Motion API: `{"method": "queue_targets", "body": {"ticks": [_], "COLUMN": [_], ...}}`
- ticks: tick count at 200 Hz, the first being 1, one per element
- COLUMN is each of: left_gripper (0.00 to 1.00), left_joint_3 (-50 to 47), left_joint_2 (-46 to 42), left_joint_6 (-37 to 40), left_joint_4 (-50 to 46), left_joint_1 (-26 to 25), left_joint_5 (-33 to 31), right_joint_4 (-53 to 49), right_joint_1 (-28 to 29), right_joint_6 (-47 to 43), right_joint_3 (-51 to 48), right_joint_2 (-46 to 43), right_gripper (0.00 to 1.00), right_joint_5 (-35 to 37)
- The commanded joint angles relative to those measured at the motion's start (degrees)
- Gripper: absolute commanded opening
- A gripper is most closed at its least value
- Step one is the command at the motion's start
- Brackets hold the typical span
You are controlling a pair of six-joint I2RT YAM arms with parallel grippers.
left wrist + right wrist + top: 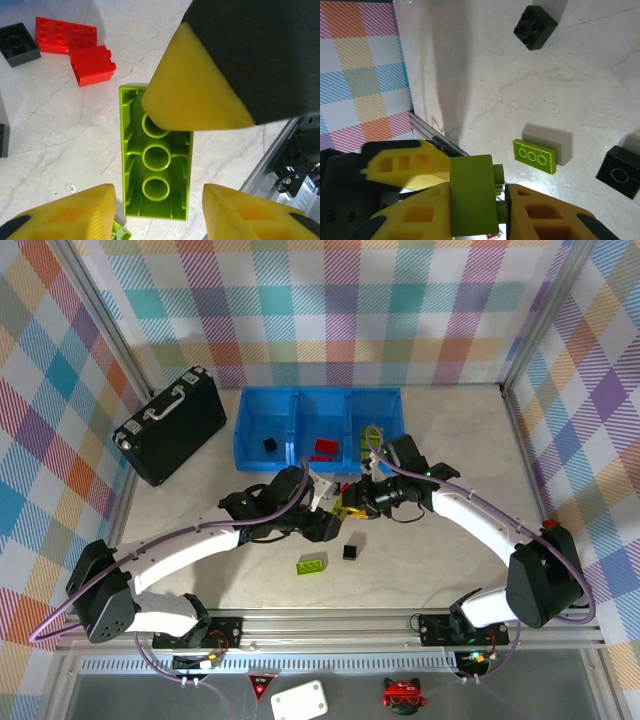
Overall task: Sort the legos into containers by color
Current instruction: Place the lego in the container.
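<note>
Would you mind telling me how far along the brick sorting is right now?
Done: the blue tray holds a black brick in its left compartment and a red brick in the middle one. In hand: the right hand is shut on a lime-green brick, the left hand open around it. Left: a loose green brick and two loose black bricks on the table, plus two loose red bricks.

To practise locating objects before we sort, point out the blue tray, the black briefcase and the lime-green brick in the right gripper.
blue tray (262,418), top view, bare floor of left compartment.
black briefcase (172,430), top view, middle of lid.
lime-green brick (472,195), right wrist view, flat side face.
</note>
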Motion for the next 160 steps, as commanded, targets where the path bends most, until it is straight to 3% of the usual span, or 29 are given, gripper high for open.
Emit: {"method": "queue_targets", "body": {"ticks": [1,76,160], "left_gripper": [0.51,0.51,0.51], "left_joint_3": [-1.0,-3.3,-5.6], "left_joint_2": [-2.5,-6.0,-10.2], "left_joint_6": [0.8,-0.4,-2.5], "left_joint_4": [-0.4,-4.6,-8.5], "left_joint_1": [-0.1,-0.1,-0.2], "left_joint_5": [-1.4,-6.6,-10.6], "right_joint_4": [-4.2,-13.8,-23.4], "right_joint_1": [-1.6,-8.9,-9.6], "right_joint_6": [-3.9,-16.8,-30.2], "right_joint_3": [1.6,16.0,46.5], "right_joint_2": [-1.4,5.4,30.2], "right_gripper": [0.26,0.26,0.26], "right_joint_5": [3.6,20.7,43.8]}}
